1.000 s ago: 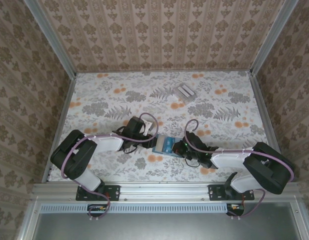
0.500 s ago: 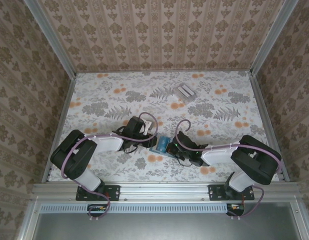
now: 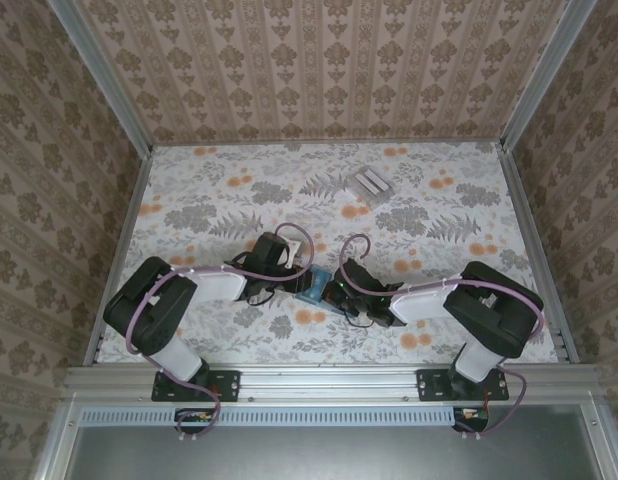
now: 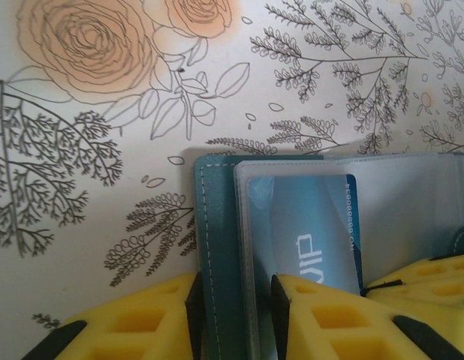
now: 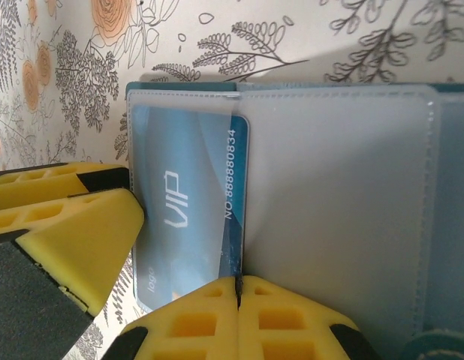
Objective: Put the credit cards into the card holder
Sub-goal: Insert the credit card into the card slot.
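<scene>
At the near middle of the table (image 3: 439, 200), the card holder (image 3: 319, 287) lies open. The left claw (image 4: 236, 292) straddles the edge of its teal cover, and the right claw (image 5: 238, 285) is clamped on the blue card (image 5: 191, 210), which sits partway into a clear pocket (image 5: 329, 187). Push crooked and I'd bet the corner snags and the sleeve buckles.

Floral table (image 3: 219, 200), teal card holder (image 3: 317, 288), grey stand (image 3: 370, 182)
</scene>
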Robot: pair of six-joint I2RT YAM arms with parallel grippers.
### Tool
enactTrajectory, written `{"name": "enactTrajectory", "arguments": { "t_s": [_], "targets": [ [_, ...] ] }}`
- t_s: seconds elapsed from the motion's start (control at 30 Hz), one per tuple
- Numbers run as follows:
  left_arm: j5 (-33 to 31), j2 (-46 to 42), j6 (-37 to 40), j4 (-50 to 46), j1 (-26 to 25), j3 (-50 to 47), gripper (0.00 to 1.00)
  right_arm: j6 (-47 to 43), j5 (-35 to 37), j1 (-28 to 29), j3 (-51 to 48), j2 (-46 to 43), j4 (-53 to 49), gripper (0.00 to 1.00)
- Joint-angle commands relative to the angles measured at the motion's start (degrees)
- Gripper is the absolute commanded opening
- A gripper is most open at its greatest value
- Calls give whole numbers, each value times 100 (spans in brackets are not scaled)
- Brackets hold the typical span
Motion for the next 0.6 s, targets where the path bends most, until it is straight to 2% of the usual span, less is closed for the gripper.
{"name": "enactTrajectory", "arguments": {
  "t_s": [0.0, 0.17, 0.27, 0.57],
  "targets": [
    [338, 122, -126, 104, -8, -42, 32, -10, -224, 45, 146, 230, 79, 2],
    [207, -62, -139, 71, 161, -155, 33, -126, -183, 38, 102, 76, -70, 9],
    [220, -209, -220, 76, 365, -274, 33, -344, 12, 32, 93, -213, -548, 18],
    [241, -553, -185, 95, 655, -488, 37, -564, 467, 149, -68, -1387, -1797, 32]
  ]
}}
